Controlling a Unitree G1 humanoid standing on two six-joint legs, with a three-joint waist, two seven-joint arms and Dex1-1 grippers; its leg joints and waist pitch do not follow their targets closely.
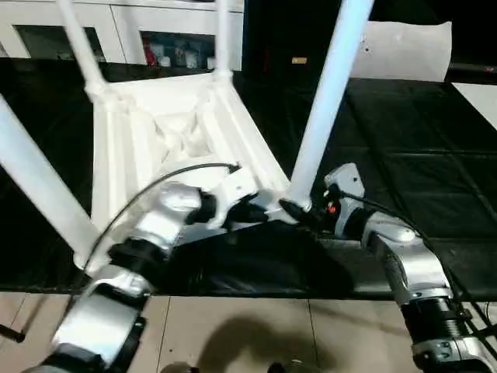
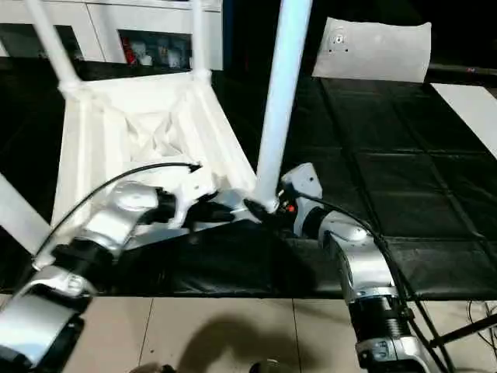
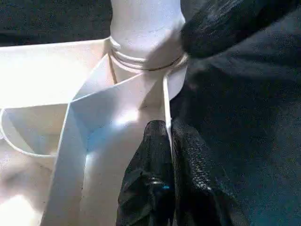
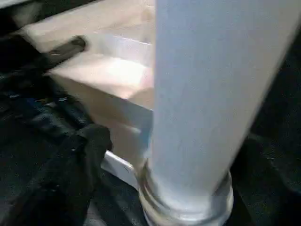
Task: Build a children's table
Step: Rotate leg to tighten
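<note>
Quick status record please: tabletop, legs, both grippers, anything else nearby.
tabletop: upside down on black mat, ribbed underside up
legs: four standing in corner sockets
near-right leg: seated in its socket
left gripper: shut on tabletop rim beside that socket
right gripper: at the leg's base, grip unclear
background: white cabinets, white sheet

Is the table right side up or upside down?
Upside down. The tabletop lies with its ribbed underside facing up on the black mat, and the legs stick up from its corner sockets.
</note>
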